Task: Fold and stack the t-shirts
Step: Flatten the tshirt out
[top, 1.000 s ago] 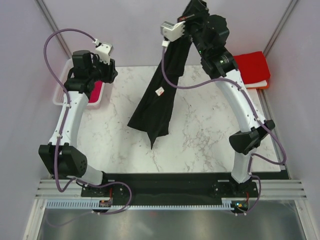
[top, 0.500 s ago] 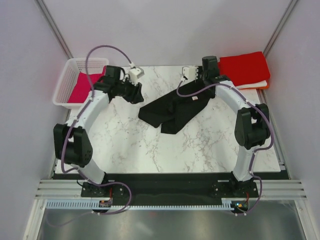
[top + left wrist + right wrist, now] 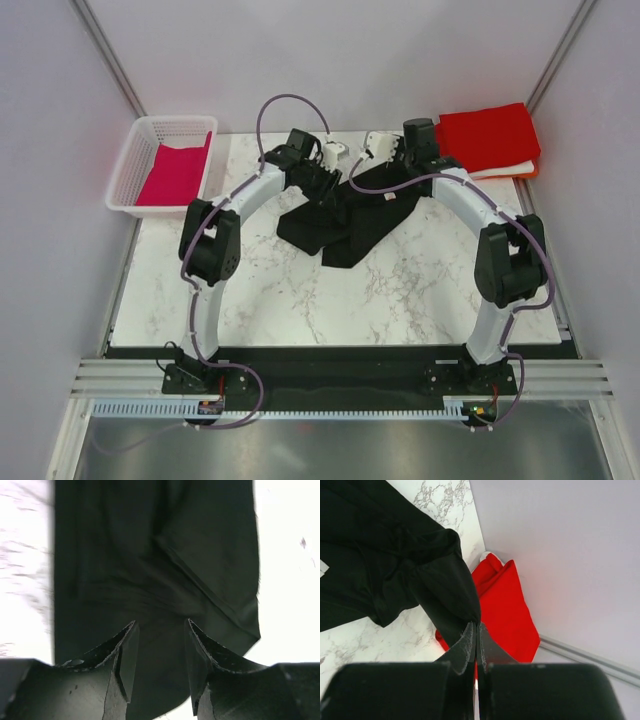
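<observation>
Count, top view:
- Two arms, both reaching to the upper middle of the frame.
- One black t-shirt (image 3: 345, 222), crumpled in a loose heap on the table, upper centre.
- One red t-shirt (image 3: 492, 135), folded, upper right corner. A white and an orange edge show beneath it; you cannot tell what those are.
- One magenta t-shirt (image 3: 175, 172), lying inside the one white basket (image 3: 128, 160), upper left.

Grippers:
- Left gripper (image 3: 160, 621): jaws spread, nothing between them. Black cloth fills the wrist view beneath the fingers (image 3: 125, 652). You cannot tell whether they touch it.
- Right gripper (image 3: 476, 625): jaws pressed together, pinching a fold of the black shirt's edge. In its wrist view the red shirt sits just behind the pinch, lower centre.

Surface and room:
- White marble-pattern table (image 3: 250, 290) with grey veins.
- Plain pale lilac walls on three sides, with a metal post in each far corner.
- A black base plate and aluminium rails run along the bottom of the frame, under the arm bases.
- Purple cables loop over both arms.
</observation>
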Controlling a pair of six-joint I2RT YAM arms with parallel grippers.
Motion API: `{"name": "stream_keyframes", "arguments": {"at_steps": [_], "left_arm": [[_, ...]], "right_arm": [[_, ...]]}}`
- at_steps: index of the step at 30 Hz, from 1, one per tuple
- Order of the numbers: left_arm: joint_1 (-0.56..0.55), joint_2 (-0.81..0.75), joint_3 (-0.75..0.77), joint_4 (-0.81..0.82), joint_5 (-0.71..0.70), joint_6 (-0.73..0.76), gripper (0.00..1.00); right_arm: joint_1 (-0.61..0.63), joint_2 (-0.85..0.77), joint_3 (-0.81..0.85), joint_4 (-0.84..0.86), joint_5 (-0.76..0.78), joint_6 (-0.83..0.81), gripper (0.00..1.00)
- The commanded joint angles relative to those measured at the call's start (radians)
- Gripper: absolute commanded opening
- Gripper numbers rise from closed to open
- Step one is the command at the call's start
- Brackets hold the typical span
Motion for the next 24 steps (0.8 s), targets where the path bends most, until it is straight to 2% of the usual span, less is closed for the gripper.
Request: {"name": "stream_keyframes", "arguments": {"at_steps": [1,16,24], "left_arm": [[0.056,0.053,0.105,0.038,-0.04,-0.145,0.48],[0.083,0.275,0.326,0.052,-0.08,-0.099,0.46],[0.082,0.297,0.31,0.051,-0.057,-0.092,0.45]], "right_arm": [[-0.001,-0.072,-0.011,-0.011,0.0,0.082,0.0],[0.012,-0.112,-0.048,-0.071,0.035,0.089,0.0],[0.013,-0.114,-0.062,-0.076,0.051,0.08,0.0]]}}
